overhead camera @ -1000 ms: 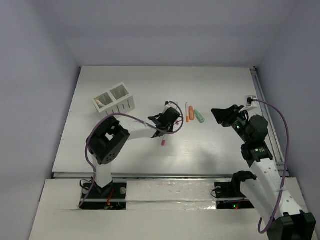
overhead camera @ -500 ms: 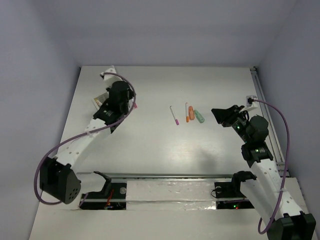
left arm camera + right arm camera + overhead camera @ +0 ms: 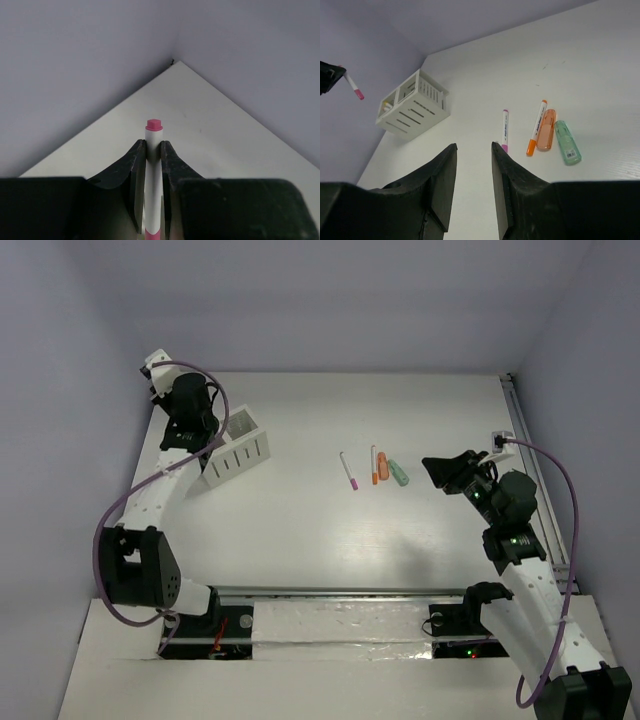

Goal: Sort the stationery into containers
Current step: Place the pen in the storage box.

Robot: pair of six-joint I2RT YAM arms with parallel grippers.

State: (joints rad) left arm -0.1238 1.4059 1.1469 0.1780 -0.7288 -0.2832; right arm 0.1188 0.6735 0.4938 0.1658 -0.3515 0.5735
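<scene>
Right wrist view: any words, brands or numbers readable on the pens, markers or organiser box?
No readable text anywhere.
Magenta-ended pen, orange-tipped pen, orange marker, mint-green marker: any print too small to read.
Organiser box: no label visible.
Pink-ended pen in the left fingers: visible barrel blank.

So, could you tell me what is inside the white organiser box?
A yellow tip shows in one compartment of the organiser box; its walls hide the rest, and the left arm covers part from above.

My left claw [image 3: 203, 428] hangs over the far-left of the white worktop [image 3: 300, 540], just beside the white slotted plastic two-compartment box [image 3: 240, 448]. Mid-worktop, side by side: magenta-tipped thin white pen [image 3: 348, 470], orange-tipped thin white pen [image 3: 374, 462], stubby orange marker [image 3: 381, 470], stubby mint-green marker [image 3: 399, 474]. My right claw [image 3: 440, 472] is near them.
</scene>
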